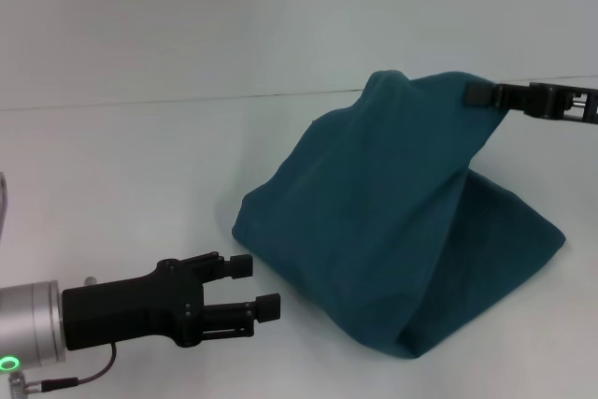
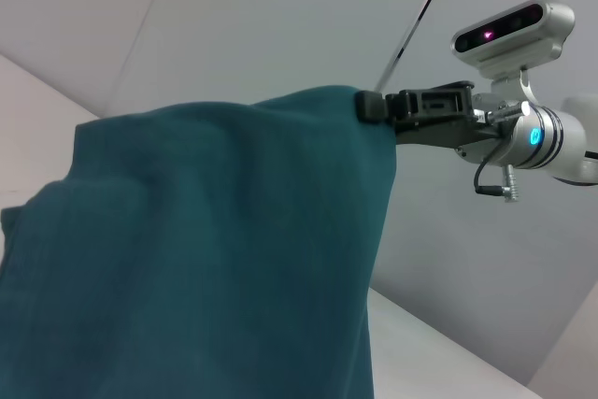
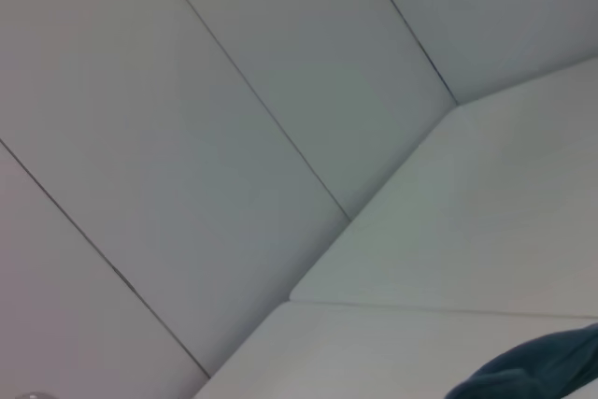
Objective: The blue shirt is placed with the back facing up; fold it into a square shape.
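On the white table [image 1: 112, 165], right of centre, the blue shirt [image 1: 392, 231] stands as a tent-shaped heap. Its lower folds rest on the surface. One upper edge is drawn up and out toward the robot's right.

Right gripper [image 1: 478, 93]: closed on that raised edge, with the arm reaching in from the right border of the head view. The left wrist view shows the same pinch from below. The black fingers [image 2: 372, 106] nip the topmost corner of the cloth, and the fabric hangs from them in a smooth sheet. Holding the edge high appears meant to lift a layer clear of the table so that it can be carried across and laid over the rest as a fold. The plain side of the fabric faces outward; no lettering is visible.

Left gripper [image 1: 250, 287]: low and near the front of the table, just short of the shirt's near-left hem, apart from it. Its two fingers are parted with nothing between them. Its position suggests readiness to pin or take the lower edge while the right side is folded.

Right wrist view: only wall panels, the table and a scrap of teal cloth [image 3: 533, 371] at the frame's edge. The garment is bunched, not yet square, so folding seems at an early or middle stage.
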`<state>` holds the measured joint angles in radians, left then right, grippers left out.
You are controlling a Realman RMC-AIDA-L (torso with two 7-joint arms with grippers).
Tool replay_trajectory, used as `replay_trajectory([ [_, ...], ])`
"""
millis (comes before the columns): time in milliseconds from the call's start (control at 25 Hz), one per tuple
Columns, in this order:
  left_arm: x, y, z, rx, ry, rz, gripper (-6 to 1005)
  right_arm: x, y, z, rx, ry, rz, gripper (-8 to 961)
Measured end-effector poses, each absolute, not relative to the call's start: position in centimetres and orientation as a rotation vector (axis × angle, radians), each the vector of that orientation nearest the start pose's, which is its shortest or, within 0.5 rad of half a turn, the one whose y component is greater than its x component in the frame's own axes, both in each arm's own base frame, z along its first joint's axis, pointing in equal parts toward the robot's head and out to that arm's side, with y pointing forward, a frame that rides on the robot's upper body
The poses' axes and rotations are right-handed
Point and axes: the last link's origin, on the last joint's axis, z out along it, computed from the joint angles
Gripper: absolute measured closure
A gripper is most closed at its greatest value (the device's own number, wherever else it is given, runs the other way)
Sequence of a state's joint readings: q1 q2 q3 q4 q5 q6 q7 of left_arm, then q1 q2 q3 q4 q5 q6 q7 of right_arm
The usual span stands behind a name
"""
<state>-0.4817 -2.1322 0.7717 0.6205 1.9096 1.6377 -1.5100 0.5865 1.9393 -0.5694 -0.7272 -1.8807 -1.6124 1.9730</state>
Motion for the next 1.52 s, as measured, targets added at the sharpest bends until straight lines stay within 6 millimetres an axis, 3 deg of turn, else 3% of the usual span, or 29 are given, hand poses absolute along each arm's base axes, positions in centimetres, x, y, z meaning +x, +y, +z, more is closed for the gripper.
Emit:
replay_trajectory([
  [200, -24.7, 30.0, -3.0, -2.78, -0.885, -0.922, 126, 24.9, 37.2, 9.8, -2.423, 1.127, 0.992, 916],
  [360, -24.7, 30.0, -3.1, -2.778, -0.888, -0.917, 125, 26.0, 37.1, 9.3, -2.389, 1.138, 0.941, 916],
  [760, -24.7, 29.9, -3.3, -2.78, -0.899, -0.915, 126, 30.8, 36.5, 7.3, -2.2, 1.237, 0.75, 915],
  [880, -24.8, 29.8, -3.5, -2.78, -0.909, -0.918, 126, 33.0, 36.4, 6.6, -2.096, 1.302, 0.678, 914],
  [1040, -24.8, 29.8, -3.5, -2.778, -0.914, -0.918, 125, 34.3, 36.4, 6.4, -2.028, 1.326, 0.64, 914],
  [1280, -24.9, 29.9, -3.5, -2.774, -0.918, -0.912, 125, 35.5, 36.7, 6.7, -1.915, 1.314, 0.615, 689],
  [1520, -24.8, 30.1, -3.4, -2.763, -0.913, -0.918, 126, 33.2, 38.7, 7.6, -1.992, 1.268, 0.642, 470],
])
